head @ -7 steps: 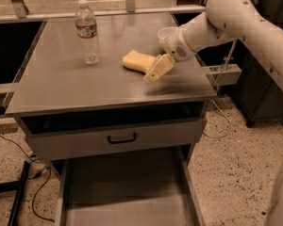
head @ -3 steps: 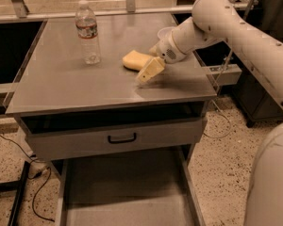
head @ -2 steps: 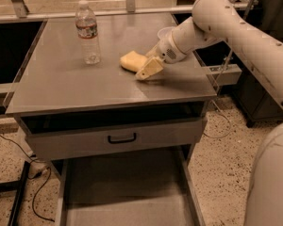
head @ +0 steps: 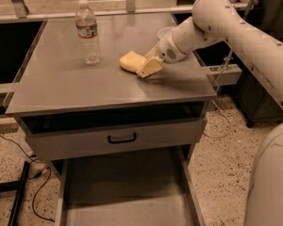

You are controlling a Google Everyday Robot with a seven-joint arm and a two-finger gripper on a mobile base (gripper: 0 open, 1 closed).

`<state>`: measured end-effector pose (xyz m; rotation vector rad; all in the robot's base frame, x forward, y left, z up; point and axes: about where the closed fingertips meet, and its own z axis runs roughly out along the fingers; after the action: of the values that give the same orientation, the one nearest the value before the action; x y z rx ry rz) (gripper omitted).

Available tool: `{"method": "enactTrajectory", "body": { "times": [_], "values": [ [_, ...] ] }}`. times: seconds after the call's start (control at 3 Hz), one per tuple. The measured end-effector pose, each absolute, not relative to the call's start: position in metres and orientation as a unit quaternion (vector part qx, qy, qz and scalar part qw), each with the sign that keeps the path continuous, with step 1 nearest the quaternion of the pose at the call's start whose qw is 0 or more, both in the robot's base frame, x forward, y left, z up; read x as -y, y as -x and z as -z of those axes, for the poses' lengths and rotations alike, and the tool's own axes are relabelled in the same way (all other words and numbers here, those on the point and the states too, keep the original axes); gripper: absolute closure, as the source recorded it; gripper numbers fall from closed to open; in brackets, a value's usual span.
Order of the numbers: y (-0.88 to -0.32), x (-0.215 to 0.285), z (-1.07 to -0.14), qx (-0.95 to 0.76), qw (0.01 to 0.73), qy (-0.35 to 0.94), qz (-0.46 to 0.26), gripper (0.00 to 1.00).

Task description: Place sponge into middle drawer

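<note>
The pale-yellow sponge (head: pixel 130 60) lies on the grey cabinet top (head: pixel 85 86), right of centre. My gripper (head: pixel 146 68) comes in from the right on the white arm and sits low at the sponge's right end, touching or overlapping it. The middle drawer (head: pixel 127 187) stands pulled out at the bottom of the view, showing a flat grey floor and thin side walls with nothing in it. It lies below and in front of the cabinet top.
A clear water bottle (head: pixel 87 32) stands upright left of the sponge. A pale bowl (head: pixel 164 32) shows partly behind my arm. A closed grey drawer front with a black handle (head: pixel 121 138) sits above the open drawer. Cables lie on the speckled floor at the left.
My gripper has moved left and down across the cabinet top and now sits against the sponge's right end. The sponge and bottle have stayed in place.
</note>
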<state>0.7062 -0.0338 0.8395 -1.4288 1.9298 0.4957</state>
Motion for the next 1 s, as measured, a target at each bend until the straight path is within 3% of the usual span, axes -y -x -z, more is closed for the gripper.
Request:
{"method": "enactTrajectory", "body": {
  "times": [0.33, 1.0],
  "values": [
    [-0.706, 0.034, -0.839, -0.741, 0.338, 0.548, -0.19, 1.0],
    [-0.676, 0.034, -0.866, -0.716, 0.358, 0.569, -0.188, 1.0]
  ]
}}
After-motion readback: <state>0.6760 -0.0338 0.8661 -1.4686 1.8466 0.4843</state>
